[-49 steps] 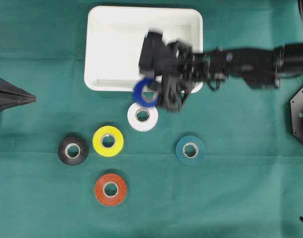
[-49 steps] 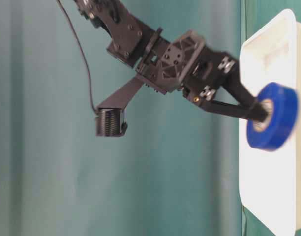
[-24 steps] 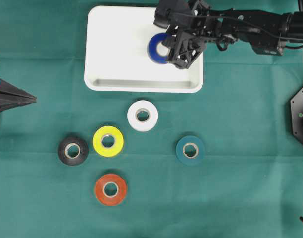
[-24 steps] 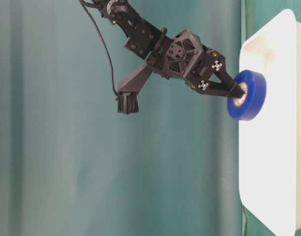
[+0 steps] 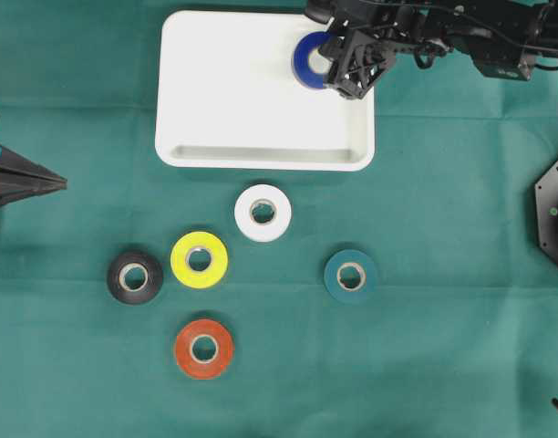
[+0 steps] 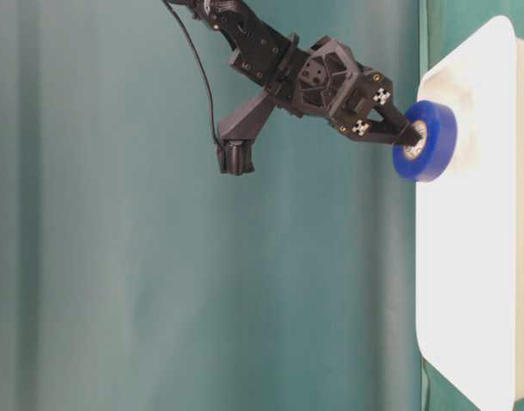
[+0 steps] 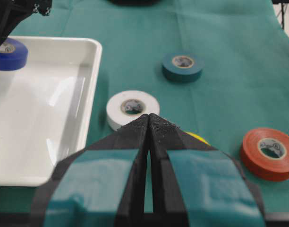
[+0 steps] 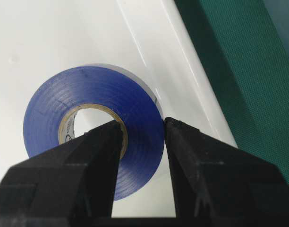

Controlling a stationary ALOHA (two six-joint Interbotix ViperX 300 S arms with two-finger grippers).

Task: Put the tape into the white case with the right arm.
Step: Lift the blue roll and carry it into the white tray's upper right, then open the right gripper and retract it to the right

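I am holding the blue roll of tape (image 5: 310,60), pinched through its wall by the black right gripper (image 5: 338,66), over the far right corner of the shallow white plastic case (image 5: 261,153), while five rolls are waiting unplaced on the green cloth (image 5: 443,347).

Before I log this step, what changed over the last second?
The right gripper carried the blue tape from the white case's near rim to its far right corner, jaws shut on it throughout. The left gripper and the five other rolls stayed put.
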